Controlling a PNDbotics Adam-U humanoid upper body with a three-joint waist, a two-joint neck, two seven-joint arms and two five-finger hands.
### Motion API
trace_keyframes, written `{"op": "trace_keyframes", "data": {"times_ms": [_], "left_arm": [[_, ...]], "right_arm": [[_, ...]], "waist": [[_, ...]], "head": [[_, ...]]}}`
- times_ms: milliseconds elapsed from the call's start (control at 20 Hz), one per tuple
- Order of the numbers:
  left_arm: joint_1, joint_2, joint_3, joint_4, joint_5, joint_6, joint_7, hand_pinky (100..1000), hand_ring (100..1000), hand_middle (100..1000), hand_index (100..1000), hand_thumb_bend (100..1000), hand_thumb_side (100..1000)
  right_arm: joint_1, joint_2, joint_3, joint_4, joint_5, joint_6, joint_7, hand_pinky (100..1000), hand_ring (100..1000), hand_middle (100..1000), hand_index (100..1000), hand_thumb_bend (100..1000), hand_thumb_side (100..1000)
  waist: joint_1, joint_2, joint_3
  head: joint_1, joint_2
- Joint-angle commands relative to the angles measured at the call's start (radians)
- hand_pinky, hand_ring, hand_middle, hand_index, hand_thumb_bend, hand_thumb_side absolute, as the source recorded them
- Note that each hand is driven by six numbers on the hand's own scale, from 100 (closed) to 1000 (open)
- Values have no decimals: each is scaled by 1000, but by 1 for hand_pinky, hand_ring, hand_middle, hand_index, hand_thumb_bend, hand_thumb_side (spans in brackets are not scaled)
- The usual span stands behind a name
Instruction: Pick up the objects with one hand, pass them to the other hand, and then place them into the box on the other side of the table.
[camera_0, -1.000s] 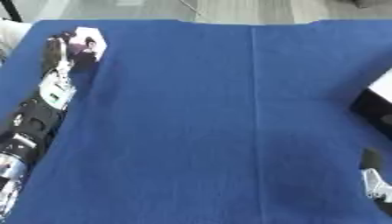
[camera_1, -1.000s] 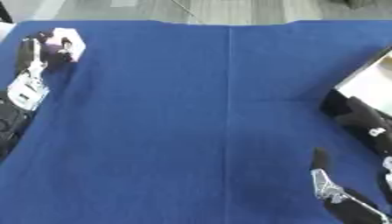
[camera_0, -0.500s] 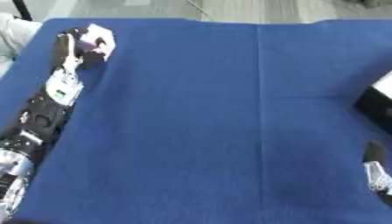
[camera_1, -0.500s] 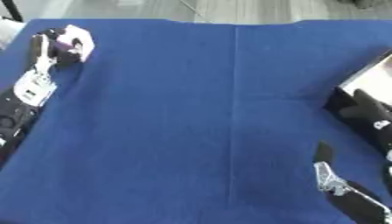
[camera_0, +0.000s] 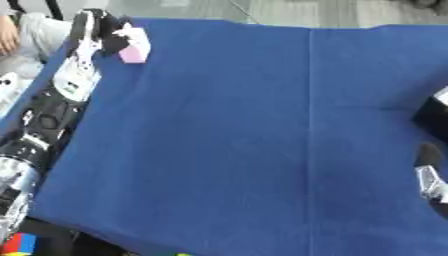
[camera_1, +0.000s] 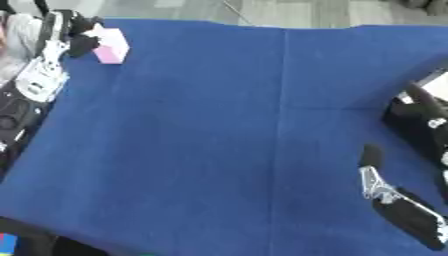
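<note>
1. I have the left hand (camera_1: 79, 35) stretched to the far left corner of the blue cloth (camera_0: 262, 140) on the desk. Its fingers look curled on the pink block (camera_1: 109, 46), w/ the block's right side sticking out of the hand. I judge this as the pick-up step.

2. The pink block is at the far left corner of the cloth, close to the cloth's edge. Whether it is lifted or touches the cloth I cannot tell.

3. The left arm lies along the cloth's left edge bc the block sits so far out; the reach is almost full length, approx. parallel to that edge.

4. The right hand (camera_1: 398, 202) waits near the cloth's right edge, towards the near side. The fingers that show look straight and hold nothing. I keep it there so it is ready to receive the block at the pass.

5. The dark box (camera_1: 418, 120) stands at the cloth's right edge, just beyond the right hand. It is on the opposite side from the block, so the block must cross the whole cloth.

6. Next, I think: bring the left hand to the cloth's middle crease, meet the right hand there.
</note>
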Motion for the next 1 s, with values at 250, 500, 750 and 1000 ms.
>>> {"op": "trace_keyframes", "data": {"times_ms": [250,500,750,1000], "left_arm": [[12,63,-4,-85,-34,51,4,723,690,668,763,100,443],[-12,77,15,26,-105,123,73,784,801,801,893,100,850],[-56,71,31,139,-175,193,104,785,802,805,898,100,962],[-104,58,28,236,-240,189,133,783,800,806,905,177,954]], "right_arm": [[-1,0,-1,-21,11,1,19,830,855,699,967,100,420],[1,-1,1,-21,1,5,22,829,856,696,968,100,418],[-1,-7,0,-21,-16,6,9,828,858,690,971,100,414],[-4,-10,1,-21,-33,5,-2,827,859,686,972,100,409]], "waist": [[-2,-44,7],[-9,-32,-10],[-14,10,-34],[-17,48,-52]], "head": [[1,7],[20,-9],[40,-28],[47,-37]]}}
